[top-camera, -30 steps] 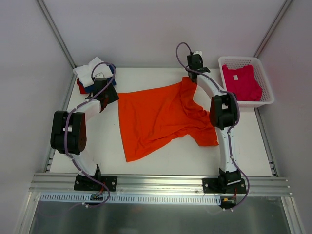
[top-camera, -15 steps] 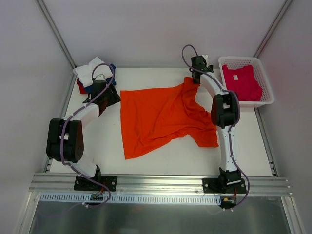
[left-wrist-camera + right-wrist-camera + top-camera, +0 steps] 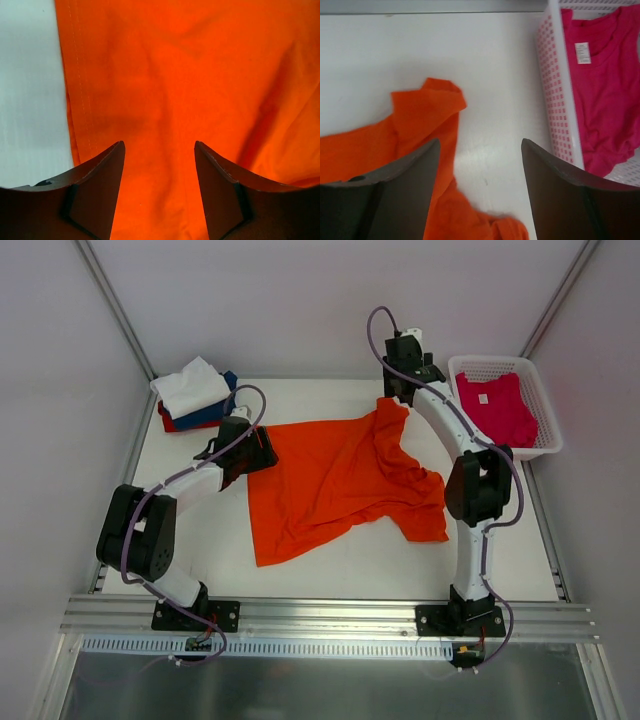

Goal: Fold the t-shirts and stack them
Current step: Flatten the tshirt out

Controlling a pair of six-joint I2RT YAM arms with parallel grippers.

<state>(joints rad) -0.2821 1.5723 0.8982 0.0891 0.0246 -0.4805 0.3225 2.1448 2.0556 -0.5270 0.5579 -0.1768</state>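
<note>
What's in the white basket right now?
The white mesh basket holds a magenta-pink t-shirt, its white neck label facing up. Anything beneath the shirt is covered.

A flat white tabletop (image 3: 340, 575) fills a booth closed in by plain pale grey panels: a back wall (image 3: 300, 310), a left wall (image 3: 50, 420) and a right wall (image 3: 600, 390). Slim aluminium posts rise from the table's far left corner (image 3: 115, 305) and far right corner (image 3: 560, 298). A ribbed aluminium rail (image 3: 330, 612) runs along the near edge, with a white perforated strip (image 3: 300, 647) just below it and a dull grey metal sheet (image 3: 300, 690) beneath. The light is soft and even, and shadows are faint.
</note>
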